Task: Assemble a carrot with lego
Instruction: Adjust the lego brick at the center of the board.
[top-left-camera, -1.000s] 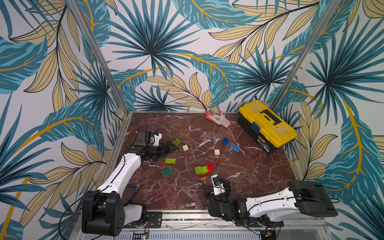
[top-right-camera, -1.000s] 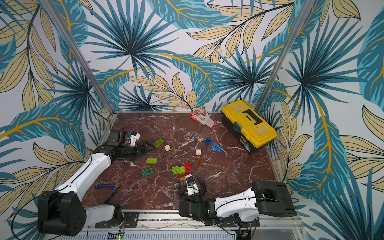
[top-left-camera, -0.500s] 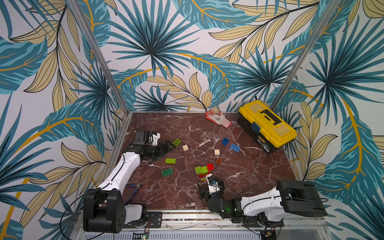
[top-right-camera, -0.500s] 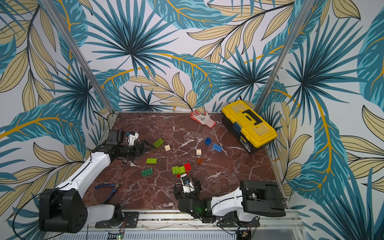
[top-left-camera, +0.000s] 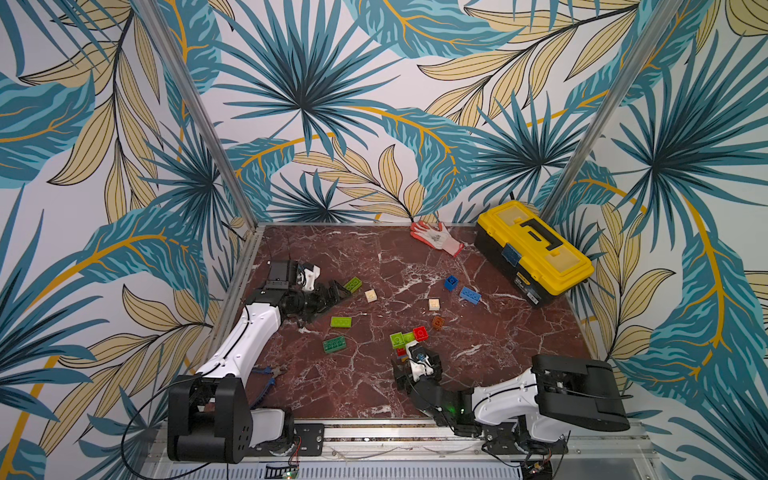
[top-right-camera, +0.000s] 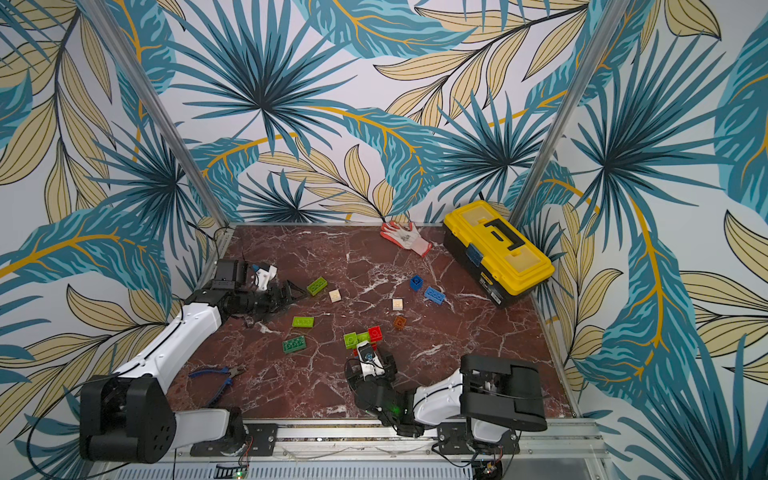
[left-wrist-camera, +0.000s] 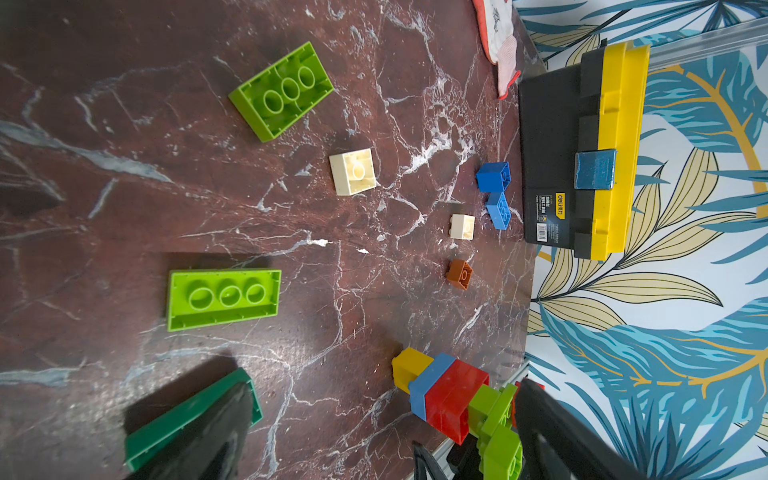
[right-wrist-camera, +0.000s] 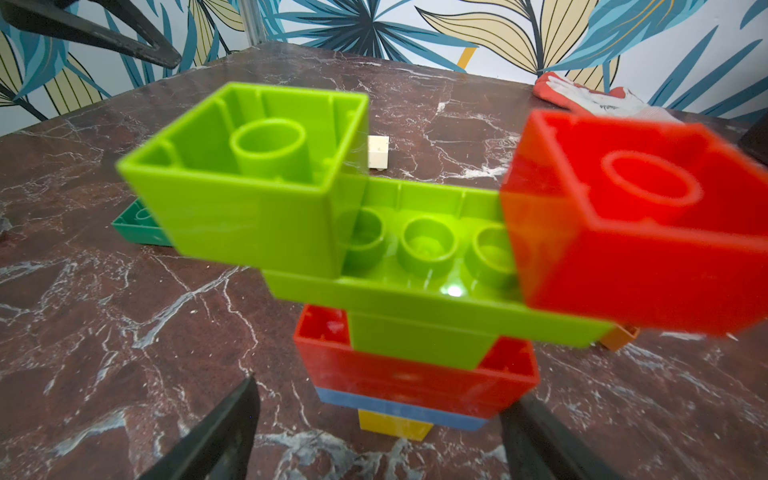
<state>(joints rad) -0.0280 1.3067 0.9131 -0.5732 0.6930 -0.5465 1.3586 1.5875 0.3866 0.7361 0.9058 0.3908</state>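
Tipping looked the chief hazard. The lego stack (right-wrist-camera: 415, 361) appeared to stand on the table (top-left-camera: 353, 386) on a single yellow brick. It widened through blue and red layers to a long lime plate carrying a lime square and a red square, hollow sides up. The right gripper (right-wrist-camera: 386, 388) sat low at its foot, jaws parted, a finger on either side and neither seen touching plastic, so nothing was held.

By judgement, a squeeze landing off-centre, or one finger arriving before its partner, would shove the narrow foot sideways and topple the top-heavy build. A pinch on one layer alone might pry a joint apart on lifting. The overhanging plate could also catch on a finger.

The left gripper (top-left-camera: 337, 291) hung wide apart and empty at the left side of the table, beside a lime brick (top-left-camera: 352, 285), too distant to steady anything. An orange brick (top-left-camera: 437, 322) lay loose near the stack, unjoined; a carrot would probably need it.

The only container was the yellow toolbox (top-left-camera: 536, 253) in the far right corner, lid down, its contents hidden. No lego was seen in it or on it. Cream, blue, lime and dark green bricks lay scattered on the bare table, with a glove (top-left-camera: 436, 239) just beside the box.
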